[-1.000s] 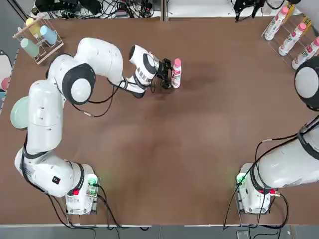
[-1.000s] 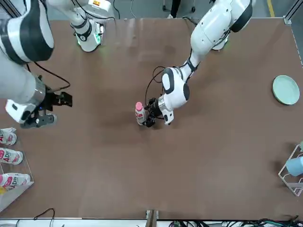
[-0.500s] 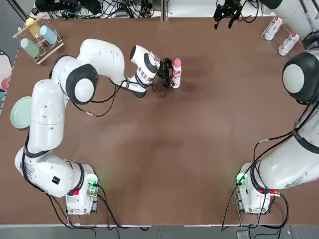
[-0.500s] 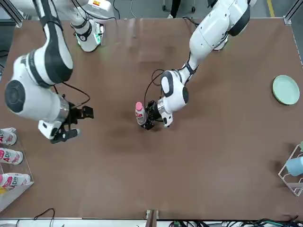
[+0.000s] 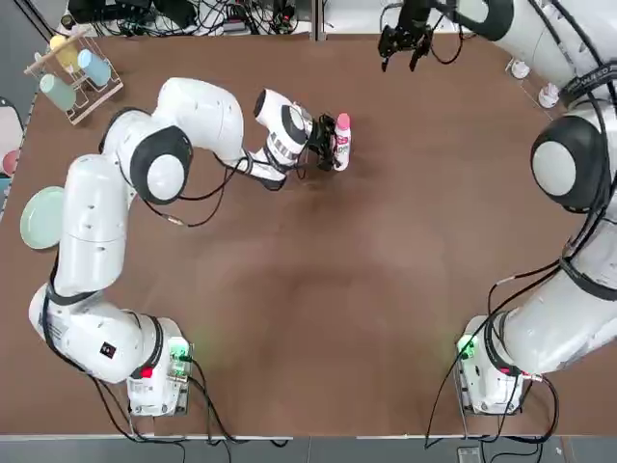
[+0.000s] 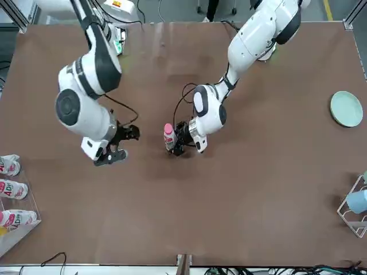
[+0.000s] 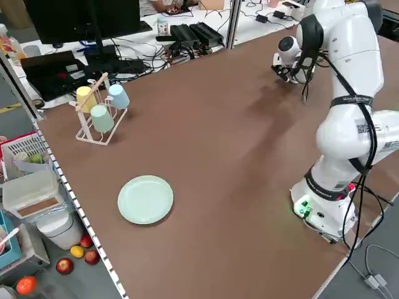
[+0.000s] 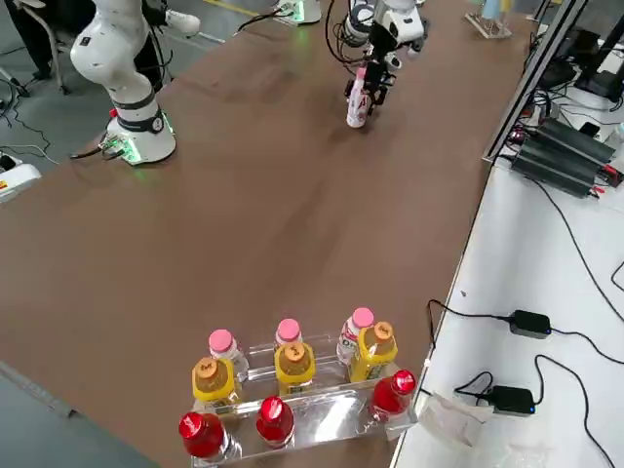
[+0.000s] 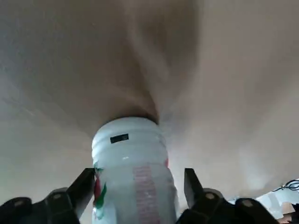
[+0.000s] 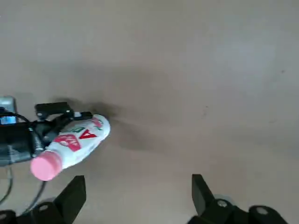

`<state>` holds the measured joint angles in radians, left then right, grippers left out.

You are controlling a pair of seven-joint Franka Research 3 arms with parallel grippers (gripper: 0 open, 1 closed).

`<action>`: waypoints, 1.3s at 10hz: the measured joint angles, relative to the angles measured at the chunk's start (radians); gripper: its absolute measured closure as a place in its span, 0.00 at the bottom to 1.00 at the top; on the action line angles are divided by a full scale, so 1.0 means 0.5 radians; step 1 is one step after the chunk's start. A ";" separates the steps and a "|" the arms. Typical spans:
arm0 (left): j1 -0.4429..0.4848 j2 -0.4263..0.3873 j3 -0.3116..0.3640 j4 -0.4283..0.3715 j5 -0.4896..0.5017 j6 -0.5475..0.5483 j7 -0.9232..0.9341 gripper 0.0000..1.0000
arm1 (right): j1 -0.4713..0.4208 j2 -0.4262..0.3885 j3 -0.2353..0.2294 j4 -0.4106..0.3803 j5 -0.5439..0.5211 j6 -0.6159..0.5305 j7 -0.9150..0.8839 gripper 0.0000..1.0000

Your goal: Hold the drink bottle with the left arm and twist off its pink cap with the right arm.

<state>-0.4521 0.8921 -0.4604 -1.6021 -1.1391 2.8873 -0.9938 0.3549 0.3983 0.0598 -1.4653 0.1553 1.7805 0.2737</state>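
Bottle between black left gripper (image 6: pixel 179 140) fingers.
Small slim white plastic drink bottle (image 5: pixel 340 147), pink cap (image 6: pixel 168 128) on, stands upright mid-table; the fingers flank its body, contact unclear. Right gripper (image 6: pixel 117 143) hovers nearby, spread wide, empty.

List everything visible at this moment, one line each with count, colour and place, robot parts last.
drink bottle: one, white, upright mid-table.
pink cap: one, on that bottle.
clear rack: one, right table edge, holding nine bottles capped pink, orange, red.
plate: one, pale green, left side.
cup rack: one, three pastel cups, far left corner.
left gripper: black, fingers either side of the bottle's body.
right gripper: black, fingers open, beside the bottle, apart.
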 joint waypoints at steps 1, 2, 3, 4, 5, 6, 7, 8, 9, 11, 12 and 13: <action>0.000 0.002 0.000 0.002 0.000 -0.001 -0.025 0.22 | 0.032 0.007 0.000 -0.003 0.000 0.006 0.133 0.00; 0.000 0.002 0.000 0.009 0.000 -0.003 -0.042 0.30 | 0.070 0.017 -0.001 -0.010 0.000 0.030 0.263 0.02; 0.001 0.002 0.001 0.010 0.000 -0.003 -0.054 0.33 | 0.117 0.028 -0.001 -0.022 0.000 0.072 0.395 0.03; 0.000 0.002 0.001 0.012 0.000 -0.004 -0.058 0.37 | 0.165 0.044 -0.001 -0.030 0.000 0.122 0.523 0.04; 0.001 0.002 0.001 0.012 0.000 -0.004 -0.060 0.38 | 0.204 0.056 -0.001 -0.043 0.000 0.160 0.626 0.07; 0.001 0.002 0.001 0.012 0.000 -0.004 -0.060 0.40 | 0.232 0.062 -0.001 -0.067 0.000 0.177 0.705 0.10; 0.001 0.002 0.001 0.012 0.000 -0.005 -0.060 0.40 | 0.259 0.063 -0.001 -0.098 0.000 0.183 0.773 0.13; 0.002 0.002 0.001 0.012 0.000 -0.005 -0.061 0.40 | 0.305 0.064 -0.002 -0.117 -0.011 0.208 0.853 0.15; 0.002 0.002 0.001 0.013 0.000 -0.005 -0.061 0.40 | 0.369 0.064 -0.003 -0.129 -0.030 0.261 0.931 0.14; 0.002 0.002 0.002 0.013 0.000 -0.005 -0.062 0.40 | 0.439 0.066 -0.004 -0.146 -0.048 0.350 1.008 0.14; 0.003 0.002 0.002 0.013 0.000 -0.006 -0.062 0.40 | 0.451 0.076 -0.005 -0.155 -0.048 0.384 1.023 0.14; 0.003 0.002 0.002 0.013 0.000 -0.006 -0.063 0.40 | 0.469 0.100 -0.006 -0.159 -0.053 0.414 1.032 0.15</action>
<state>-0.4506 0.8931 -0.4596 -1.5955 -1.1390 2.8841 -1.0252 0.5896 0.4481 0.0569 -1.5447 0.1286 1.9873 0.7898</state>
